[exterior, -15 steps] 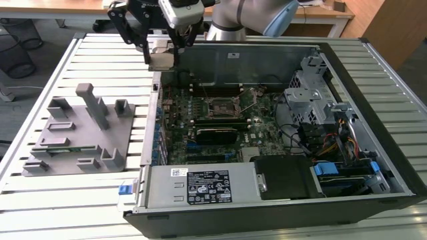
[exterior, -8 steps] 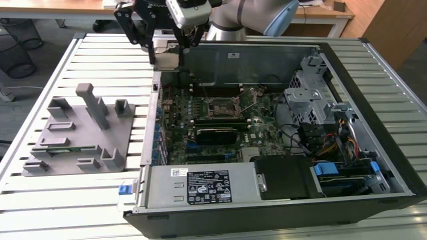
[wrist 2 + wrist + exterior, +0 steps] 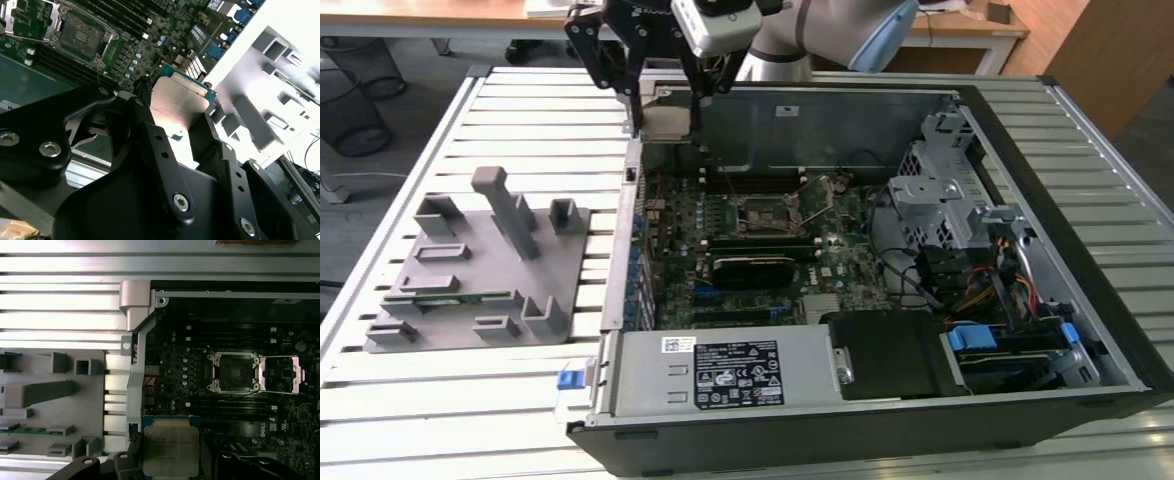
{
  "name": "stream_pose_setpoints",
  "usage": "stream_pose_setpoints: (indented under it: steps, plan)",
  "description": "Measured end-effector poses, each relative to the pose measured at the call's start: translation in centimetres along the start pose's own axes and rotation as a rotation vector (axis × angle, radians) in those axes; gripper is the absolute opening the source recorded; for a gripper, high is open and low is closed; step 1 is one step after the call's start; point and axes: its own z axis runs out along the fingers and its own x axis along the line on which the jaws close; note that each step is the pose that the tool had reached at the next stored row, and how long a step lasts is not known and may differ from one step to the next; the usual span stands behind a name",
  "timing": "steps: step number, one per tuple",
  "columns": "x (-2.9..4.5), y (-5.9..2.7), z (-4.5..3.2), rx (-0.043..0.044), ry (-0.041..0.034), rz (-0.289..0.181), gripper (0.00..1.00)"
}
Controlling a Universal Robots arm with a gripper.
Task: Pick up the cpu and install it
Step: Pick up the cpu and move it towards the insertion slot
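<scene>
The gripper hangs over the far corner of the open computer case on the exterior view's left, above the edge of the motherboard; its two black fingers are clamped on opposite edges of the cpu, which is held in the air, clear of everything below; in the first wrist view the cpu shows its silvery metal top to the camera, with a thin green rim along the edge that points away from the gripper body; the chip is close to square, so it has no real long axis, and its edges run parallel to those of the socket; from the exterior view it seems to sit roughly level, though the fingers hide too much of it to be sure; the socket lies well apart from the cpu, near the middle of the motherboard, with its load plate flipped open beside it and the contact field bare; the grey fixture tray sits outside the case on the slatted white counter, towards the exterior view's left; the cpu hangs between that tray and the socket, just inside the case wall.
</scene>
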Motion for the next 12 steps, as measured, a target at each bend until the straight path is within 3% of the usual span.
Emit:
stream_pose_setpoints:
  steps: [12]
  plan:
    - [-1.47, 0.59, -0.02, -0.0001, 0.0, 0.0, 0.54]
